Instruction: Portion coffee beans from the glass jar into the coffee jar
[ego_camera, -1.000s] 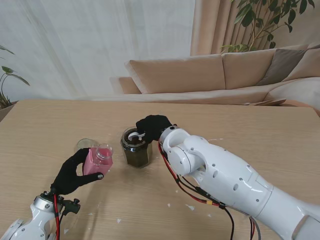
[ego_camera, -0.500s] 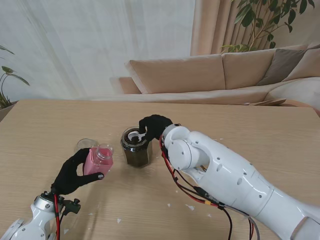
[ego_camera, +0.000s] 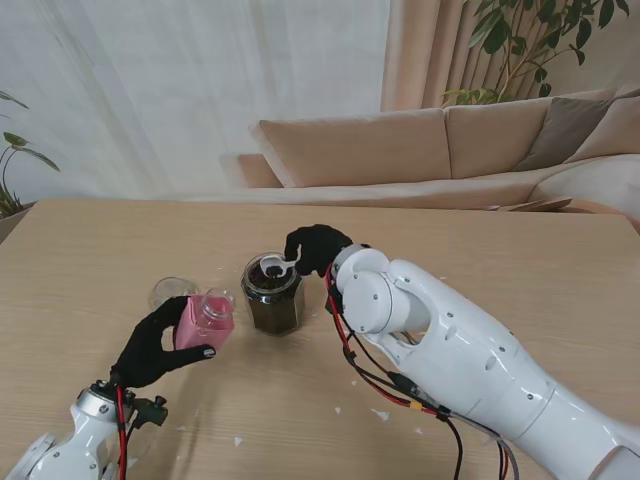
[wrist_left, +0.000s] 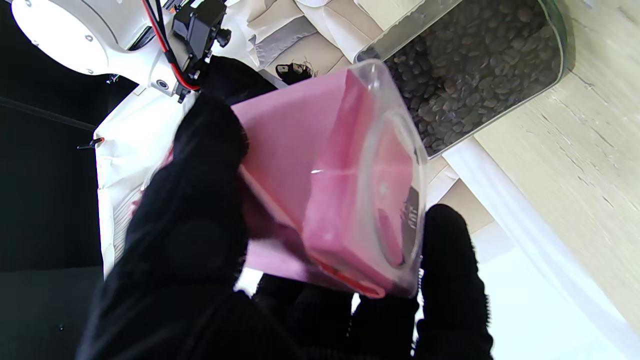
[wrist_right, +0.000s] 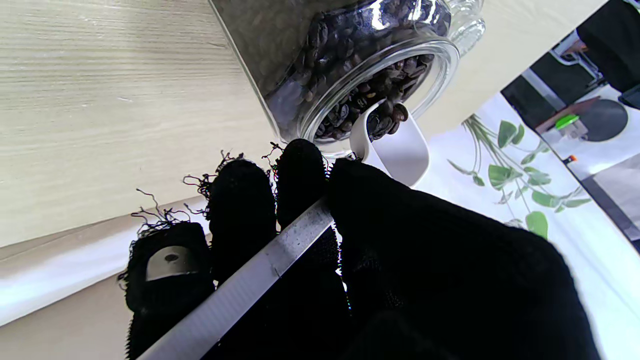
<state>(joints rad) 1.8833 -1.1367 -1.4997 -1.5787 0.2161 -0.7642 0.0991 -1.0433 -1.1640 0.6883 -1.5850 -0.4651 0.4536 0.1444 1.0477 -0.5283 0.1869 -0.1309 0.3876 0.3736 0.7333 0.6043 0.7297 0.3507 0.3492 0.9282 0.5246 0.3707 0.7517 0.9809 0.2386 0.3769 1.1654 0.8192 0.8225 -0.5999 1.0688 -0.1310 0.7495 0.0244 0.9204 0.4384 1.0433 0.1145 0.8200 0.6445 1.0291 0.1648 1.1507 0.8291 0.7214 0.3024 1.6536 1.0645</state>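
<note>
1. The right hand's fingers (wrist_right: 300, 180) are curled closed around the flat white handle of a scoop (wrist_right: 395, 145), the handle running across the palm between the thumb and the other fingertips.
2. The scoop's bowl holds a few dark coffee beans (wrist_right: 385, 120) and sits at the open mouth of the glass jar (ego_camera: 272, 295); from the stand's view it hangs over the jar's opening.
3. The right hand (ego_camera: 318, 248) is just beyond the glass jar, its white arm running back to the lower right.
4. The glass jar stands upright on the counter (ego_camera: 480, 250), filled most of the way with beans.
5. The left hand's fingers (wrist_left: 450, 260) are closed on the coffee jar (ego_camera: 205, 320), a clear container with a pink inside, thumb on one face and the other fingers on the opposite face.
6. The coffee jar is held off the counter, tilted with its open mouth toward the glass jar, just to that jar's left.
7. The left hand (ego_camera: 155, 345) is nearer to me than both jars.
8. A small clear glass dish or lid (ego_camera: 170, 291) lies on the counter just behind the coffee jar.
</note>
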